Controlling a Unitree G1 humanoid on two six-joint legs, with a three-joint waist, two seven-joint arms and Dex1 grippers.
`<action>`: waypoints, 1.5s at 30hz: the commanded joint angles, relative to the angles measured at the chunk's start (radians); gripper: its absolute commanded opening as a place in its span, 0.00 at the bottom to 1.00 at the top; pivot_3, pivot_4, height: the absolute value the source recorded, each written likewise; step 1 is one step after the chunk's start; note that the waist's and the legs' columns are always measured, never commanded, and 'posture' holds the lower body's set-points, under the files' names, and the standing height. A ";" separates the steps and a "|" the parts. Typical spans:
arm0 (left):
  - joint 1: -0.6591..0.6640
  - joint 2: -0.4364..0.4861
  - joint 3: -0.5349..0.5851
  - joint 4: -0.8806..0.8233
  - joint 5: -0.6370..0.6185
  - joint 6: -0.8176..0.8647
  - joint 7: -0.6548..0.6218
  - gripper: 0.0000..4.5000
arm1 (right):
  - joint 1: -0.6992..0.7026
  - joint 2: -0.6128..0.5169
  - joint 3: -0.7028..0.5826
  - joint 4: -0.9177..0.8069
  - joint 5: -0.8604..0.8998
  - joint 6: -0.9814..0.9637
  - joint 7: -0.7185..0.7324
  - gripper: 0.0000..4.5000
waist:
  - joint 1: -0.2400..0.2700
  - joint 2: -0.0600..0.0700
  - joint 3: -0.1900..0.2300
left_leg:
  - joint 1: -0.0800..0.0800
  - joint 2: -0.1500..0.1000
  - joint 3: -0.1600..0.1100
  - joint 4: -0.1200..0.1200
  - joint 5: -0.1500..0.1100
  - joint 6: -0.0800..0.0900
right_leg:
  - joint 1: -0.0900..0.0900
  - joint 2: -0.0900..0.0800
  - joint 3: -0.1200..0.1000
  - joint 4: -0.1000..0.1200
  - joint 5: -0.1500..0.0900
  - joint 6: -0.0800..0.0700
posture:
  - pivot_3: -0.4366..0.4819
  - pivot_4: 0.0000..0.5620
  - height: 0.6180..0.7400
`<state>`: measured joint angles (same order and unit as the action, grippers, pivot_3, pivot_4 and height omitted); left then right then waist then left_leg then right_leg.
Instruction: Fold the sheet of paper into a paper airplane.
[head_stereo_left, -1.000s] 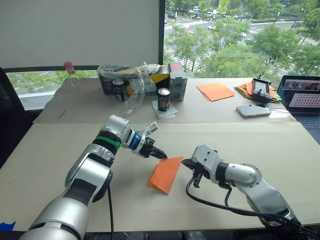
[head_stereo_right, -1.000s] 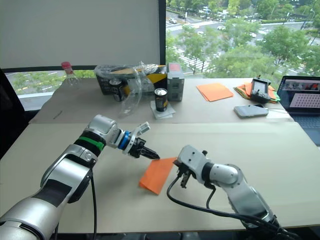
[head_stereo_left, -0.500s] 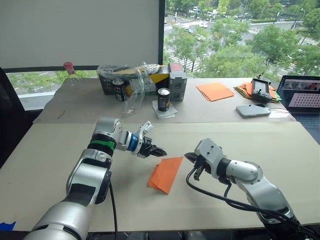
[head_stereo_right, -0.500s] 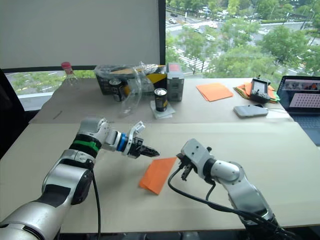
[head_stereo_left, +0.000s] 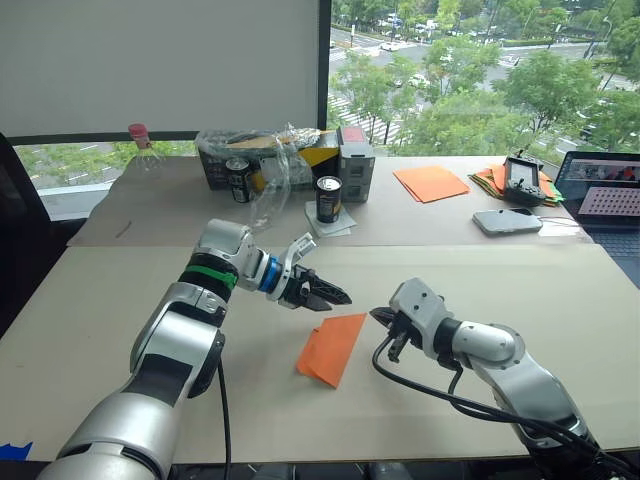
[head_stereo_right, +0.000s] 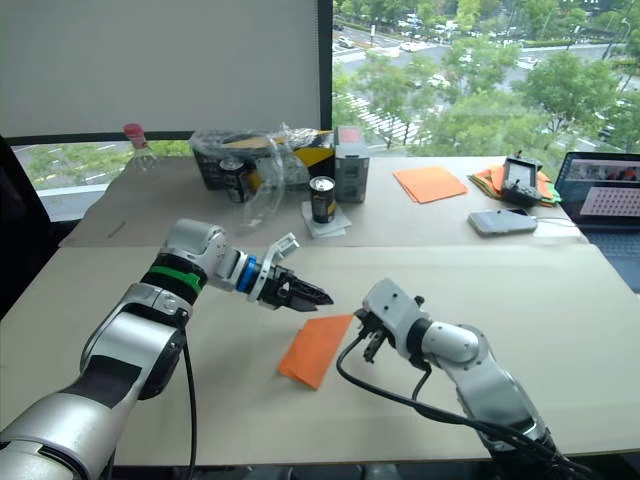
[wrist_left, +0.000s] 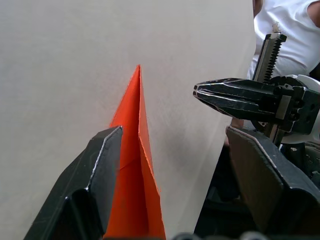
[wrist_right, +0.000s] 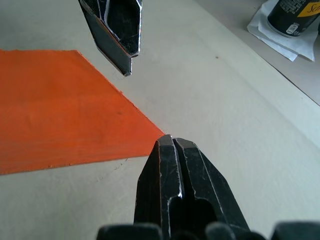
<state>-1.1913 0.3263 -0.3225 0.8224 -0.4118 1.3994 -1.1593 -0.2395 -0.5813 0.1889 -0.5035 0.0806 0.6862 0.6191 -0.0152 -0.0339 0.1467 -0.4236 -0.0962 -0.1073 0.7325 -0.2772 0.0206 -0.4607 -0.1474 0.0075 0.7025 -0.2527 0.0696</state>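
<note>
The orange sheet of paper (head_stereo_left: 330, 348) lies folded on the near table as a slanted strip, with one long edge standing up a little (wrist_left: 135, 150). My left gripper (head_stereo_left: 335, 298) hovers open just above and behind its far corner, with nothing between its fingers (wrist_left: 100, 180). Just right of that same corner, my right gripper (head_stereo_left: 378, 316) is shut and empty, its tips (wrist_right: 170, 141) at the paper's edge (wrist_right: 60, 110). The two grippers point at each other, a short gap apart. A finished paper airplane is out of view.
At the back stand a plastic-wrapped box (head_stereo_left: 265, 160), two cans (head_stereo_left: 328, 198), a grey carton (head_stereo_left: 355, 150) and a red-capped bottle (head_stereo_left: 140, 145). Back right lie smooth orange sheets (head_stereo_left: 430, 183), a coloured paper pile (head_stereo_left: 490, 180), a phone (head_stereo_left: 507, 220) and a laptop (head_stereo_left: 605, 195).
My left gripper was shut at the paper's far corner. It drew back, then opened wide and came forward above the corner. My right gripper shifted slightly right and stayed shut.
</note>
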 joint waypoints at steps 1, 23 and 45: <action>-0.016 -0.005 -0.067 -0.004 0.033 -0.068 -0.060 0.78 | 0.006 -0.008 -0.027 -0.053 -0.003 0.011 -0.020 0.00 | 0.000 0.000 0.000 | 0.000 0.000 0.000 0.000 0.000 0.000 | 0.000 0.000 0.000 0.000 0.000 0.000 | 0.48 0.27 0.43; -0.008 -0.008 -0.010 0.054 0.035 0.035 -0.074 0.02 | -0.023 -0.014 -0.010 -0.033 0.004 0.005 -0.016 0.00 | -0.001 0.000 0.000 | 0.000 0.000 0.000 0.000 0.000 0.001 | 0.000 0.000 0.000 0.000 0.000 0.000 | 0.48 0.27 0.43; 0.078 -0.532 1.440 -0.445 -0.035 0.215 1.255 0.02 | -0.137 0.051 -0.154 0.068 -0.008 -0.068 -0.137 0.00 | 0.005 -0.002 0.001 | -0.002 0.000 0.001 0.007 0.003 -0.006 | 0.000 -0.002 0.001 0.004 0.001 0.001 | 0.48 0.27 0.43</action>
<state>-1.1146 -0.1250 1.0453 0.5233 -0.4136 1.6122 0.0121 -0.3675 -0.5221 0.0637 -0.4168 0.0724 0.6463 0.4887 -0.0099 -0.0357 0.1475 -0.4262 -0.0960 -0.1059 0.7405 -0.2741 0.0140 -0.4625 -0.1486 0.0092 0.7074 -0.2521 0.0708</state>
